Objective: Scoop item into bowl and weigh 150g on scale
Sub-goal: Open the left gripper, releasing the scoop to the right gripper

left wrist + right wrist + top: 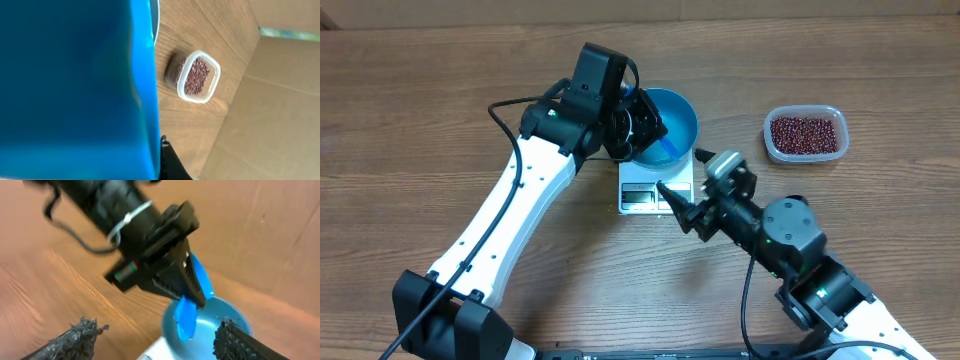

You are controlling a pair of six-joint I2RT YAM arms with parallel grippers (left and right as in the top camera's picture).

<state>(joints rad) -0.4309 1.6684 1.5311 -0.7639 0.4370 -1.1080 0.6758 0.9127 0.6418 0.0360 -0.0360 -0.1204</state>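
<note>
The blue bowl [678, 118] sits at the far end of the white scale [655, 190]. My left gripper [642, 128] hangs over the bowl's left rim, shut on a small blue scoop [663, 150] whose tip points down into the bowl [210, 330]. In the left wrist view the scoop [75, 90] fills the left half. No beans show in the part of the bowl I can see. The beans [806, 133] lie in a clear tub to the right. My right gripper [682, 203] stands open just right of the scale's display, with nothing between its fingers [75, 337].
The clear tub [192, 76] of beans stands alone on the wooden table at the right. A brown cardboard wall [270, 100] rises behind the table. The left arm's cable [505, 110] loops over the table at the left.
</note>
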